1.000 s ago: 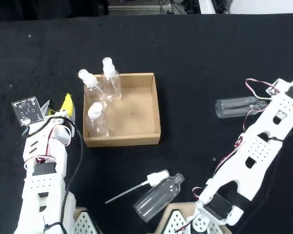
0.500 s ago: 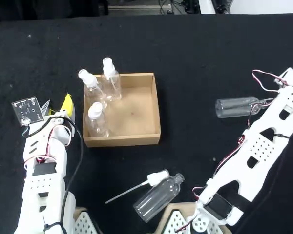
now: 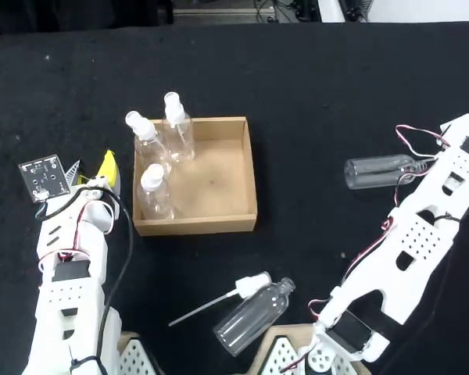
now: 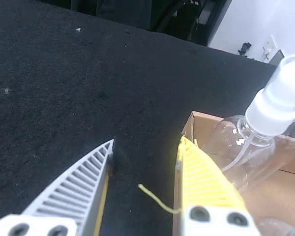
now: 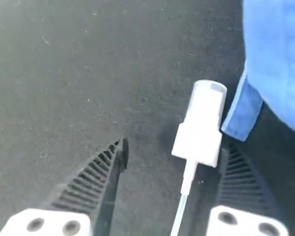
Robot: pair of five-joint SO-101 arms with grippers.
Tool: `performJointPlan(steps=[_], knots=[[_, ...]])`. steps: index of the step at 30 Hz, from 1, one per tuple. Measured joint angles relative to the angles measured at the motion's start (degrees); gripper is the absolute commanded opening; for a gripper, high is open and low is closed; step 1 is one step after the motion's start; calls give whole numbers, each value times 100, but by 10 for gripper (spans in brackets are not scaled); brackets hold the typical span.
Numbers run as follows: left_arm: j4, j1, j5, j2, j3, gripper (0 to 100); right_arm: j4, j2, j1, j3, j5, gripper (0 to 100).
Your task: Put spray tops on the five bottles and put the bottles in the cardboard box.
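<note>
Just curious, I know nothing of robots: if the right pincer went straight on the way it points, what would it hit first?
Probably the white plastic spray top lying inside the open right pincer; depth is unclear.

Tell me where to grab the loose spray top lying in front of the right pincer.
I'd grip the spray top by its wide white body, not the thin dip tube. It lies flat, tube trailing toward the wrist, so descend from above with the open right pincer astride it. The blue cloth crowds one side.
</note>
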Motion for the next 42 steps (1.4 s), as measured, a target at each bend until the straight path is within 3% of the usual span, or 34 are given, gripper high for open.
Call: performJointPlan(steps=[7, 14, 23, 29, 38, 42], knots=[[0, 0, 0, 0, 0, 191, -35, 9, 0, 0, -18, 255], [0, 0, 0, 0, 0, 191, -44, 281, 237, -79, -18, 44], [0, 0, 0, 0, 0, 191, -26, 826, 466, -985, -18, 32], [0, 0, 0, 0, 0, 191, 1187, 835, 492, -1793, 448, 32], [0, 0, 0, 0, 0, 191, 2813, 387, 492, -1837, 888, 32], [0, 0, 0, 0, 0, 191, 3684, -62, 378, -1837, 1530, 30]])
